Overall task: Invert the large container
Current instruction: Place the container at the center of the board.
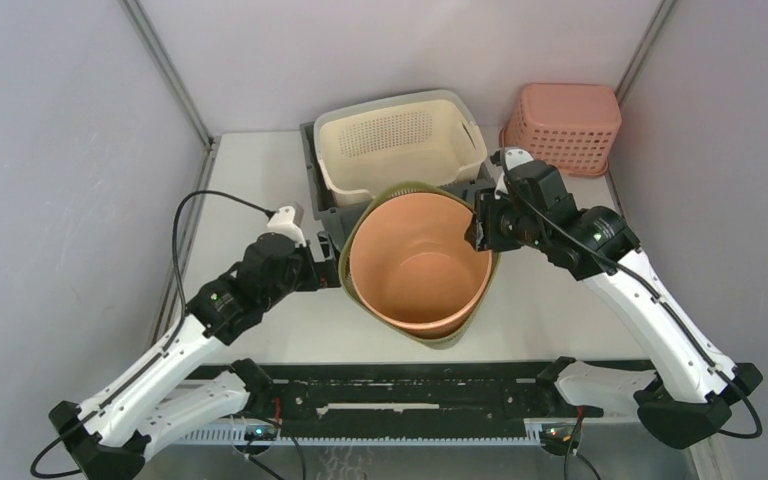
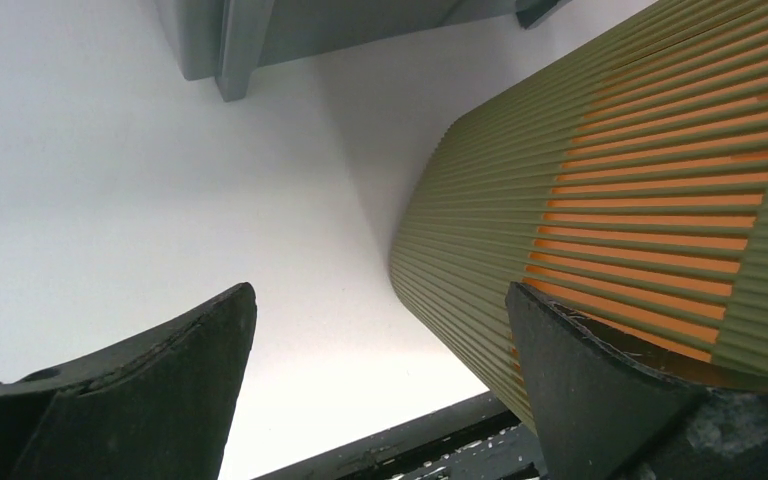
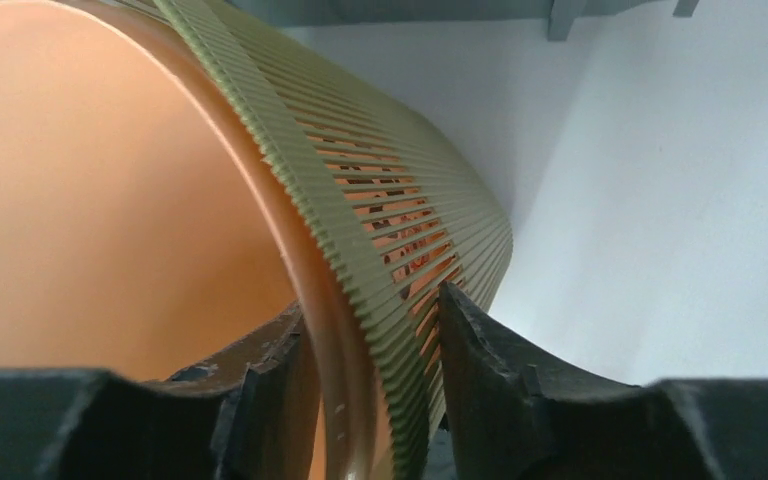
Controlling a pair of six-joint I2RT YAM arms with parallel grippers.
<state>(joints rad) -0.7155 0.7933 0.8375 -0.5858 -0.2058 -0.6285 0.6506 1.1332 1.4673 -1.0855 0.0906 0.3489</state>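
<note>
The large container is a round bin with an orange inside and an olive ribbed outer wall. It sits at the table's middle, mouth up and leaning. My right gripper is at its right rim. In the right wrist view the gripper straddles the rim of the container, one finger inside and one against the ribs, opening. My left gripper is at the bin's left side. The left wrist view shows it wide open over bare table, its right finger beside the ribbed wall.
A cream perforated basket rests in a grey tray just behind the bin. A pink basket stands at the back right. A black rail runs along the near edge. Grey walls close in both sides.
</note>
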